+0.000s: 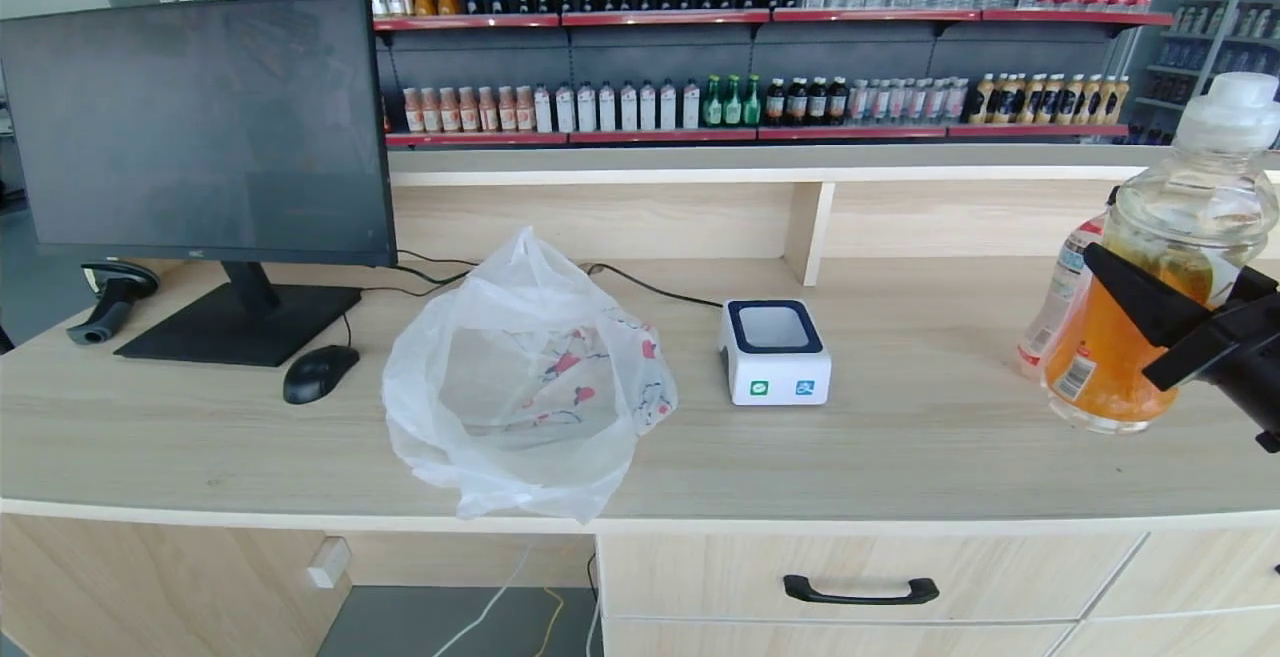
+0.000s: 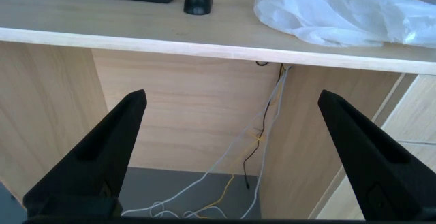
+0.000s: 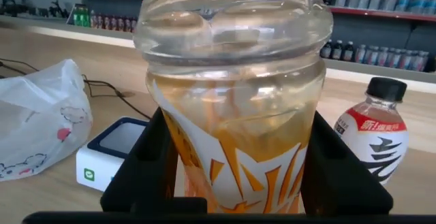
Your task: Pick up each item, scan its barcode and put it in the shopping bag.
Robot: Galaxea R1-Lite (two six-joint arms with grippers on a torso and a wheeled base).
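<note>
The orange drink bottle (image 1: 1180, 227), clamped in the right gripper (image 1: 1118, 315) at the counter's (image 1: 900, 437) right end, needs its barcode turned squarely toward the scanner (image 1: 775, 352) beside the shopping bag (image 1: 520, 377); the left gripper (image 2: 231, 156) hangs wide open, empty.

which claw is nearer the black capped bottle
Right. The right claw, shut on the orange bottle, is just beside the black-capped bottle; the left claw is open below the counter edge, toward the bag.
</note>
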